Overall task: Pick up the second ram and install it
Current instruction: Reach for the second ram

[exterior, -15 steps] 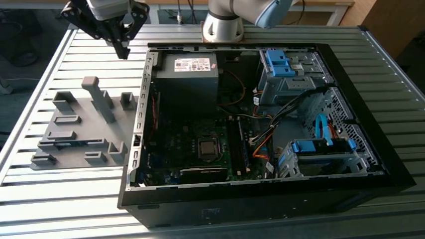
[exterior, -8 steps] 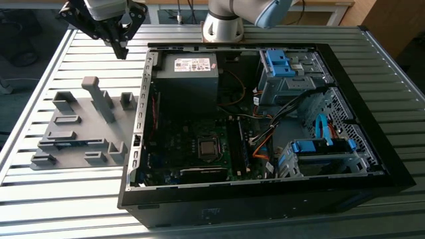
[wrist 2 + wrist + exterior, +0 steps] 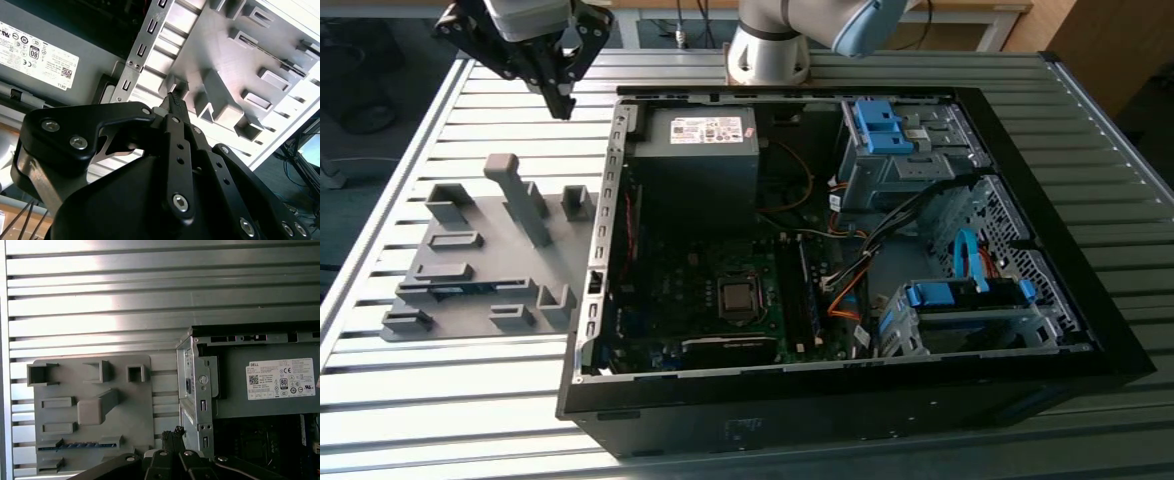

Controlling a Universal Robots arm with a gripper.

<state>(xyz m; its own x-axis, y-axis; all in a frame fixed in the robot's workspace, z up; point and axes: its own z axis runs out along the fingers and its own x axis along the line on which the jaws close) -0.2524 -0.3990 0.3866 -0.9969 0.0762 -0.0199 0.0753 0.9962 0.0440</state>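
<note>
The second ram [image 3: 77, 445] is a thin blue stick lying on edge in a slot of the grey holder tray [image 3: 130, 410]. In the exterior view the ram [image 3: 460, 288] sits near the tray's front, at the exterior view's left of the open computer case [image 3: 607, 300]. My gripper [image 3: 563, 104] hangs above the table beyond the tray's far end, near the case's back corner and well apart from the ram. Its fingertips [image 3: 173, 433] meet in both wrist views, so the gripper [image 3: 173, 100] is shut with nothing in it.
The case lies open on a slatted metal table [image 3: 480, 400], with a power supply [image 3: 700, 130], motherboard [image 3: 734, 300], loose cables and light-blue drive brackets [image 3: 881, 125] inside. A tall grey post [image 3: 520, 200] rises from the tray. The arm's base [image 3: 767, 50] stands behind the case.
</note>
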